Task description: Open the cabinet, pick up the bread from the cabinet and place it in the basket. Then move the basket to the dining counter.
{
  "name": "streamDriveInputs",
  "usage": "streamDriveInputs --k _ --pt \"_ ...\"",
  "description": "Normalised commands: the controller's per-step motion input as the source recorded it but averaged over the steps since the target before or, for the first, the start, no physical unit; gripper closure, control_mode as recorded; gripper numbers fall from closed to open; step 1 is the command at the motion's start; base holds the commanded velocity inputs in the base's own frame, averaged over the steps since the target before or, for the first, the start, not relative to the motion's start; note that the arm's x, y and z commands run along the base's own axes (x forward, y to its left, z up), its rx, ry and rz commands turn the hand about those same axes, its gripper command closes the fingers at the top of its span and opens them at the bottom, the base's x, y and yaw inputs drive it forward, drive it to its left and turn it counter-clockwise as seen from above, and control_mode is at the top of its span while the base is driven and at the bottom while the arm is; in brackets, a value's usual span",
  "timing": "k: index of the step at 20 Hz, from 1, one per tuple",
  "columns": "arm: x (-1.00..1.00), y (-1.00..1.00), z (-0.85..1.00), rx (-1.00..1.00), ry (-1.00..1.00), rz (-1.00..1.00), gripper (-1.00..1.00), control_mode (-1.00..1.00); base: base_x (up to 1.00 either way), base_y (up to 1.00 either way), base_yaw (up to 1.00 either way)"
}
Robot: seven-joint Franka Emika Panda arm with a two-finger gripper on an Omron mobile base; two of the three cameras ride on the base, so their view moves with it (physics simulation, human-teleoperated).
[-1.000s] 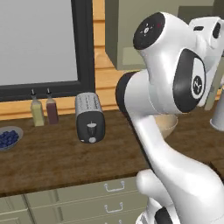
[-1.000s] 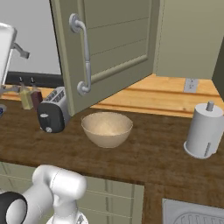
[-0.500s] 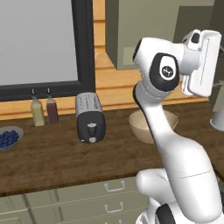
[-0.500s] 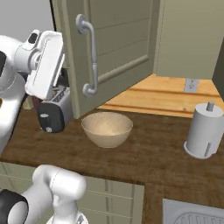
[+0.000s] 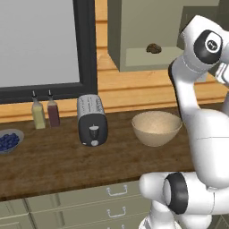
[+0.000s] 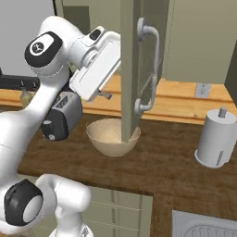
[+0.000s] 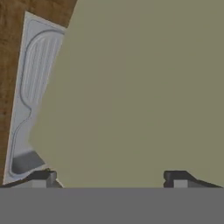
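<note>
While the olive-green panelled cabinet door (image 6: 128, 69) stands swung out edge-on, risk of clipping it on the way in. End effector (image 7: 109, 177) spread wide, gripping nothing, hard up against the door's inner face. Small dark-brown lump of bread (image 5: 154, 48) on the cabinet shelf, far and high above the round tan basket (image 5: 156, 128) on the wooden counter (image 5: 53, 161). Possible knock to the door, or bread pushed deeper out of reach. Silver toaster (image 5: 92, 120) left of the basket, near enough to catch an elbow.
</note>
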Motion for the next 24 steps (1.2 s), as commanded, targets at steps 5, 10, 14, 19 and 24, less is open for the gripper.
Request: streamDriveInputs --k 5,10,14,19,24 --pt "0.00 -0.79 -0.10 0.11 -0.18 0.13 -1.00 -1.00 0.00 0.00 0.00" --pt "0.00 0.53 -0.07 0.00 -0.05 0.03 -1.00 -1.00 0.00 0.00 0.00" --pt "0.02 1.00 -0.39 0.03 -0.14 0.00 -1.00 -1.00 0.00 0.00 0.00" --pt "0.28 1.00 -0.89 0.23 -0.09 0.00 -1.00 -1.00 0.00 0.00 0.00" --pt "0.61 0.92 -0.92 0.40 -0.16 -0.07 -1.00 -1.00 0.00 0.00 0.00"
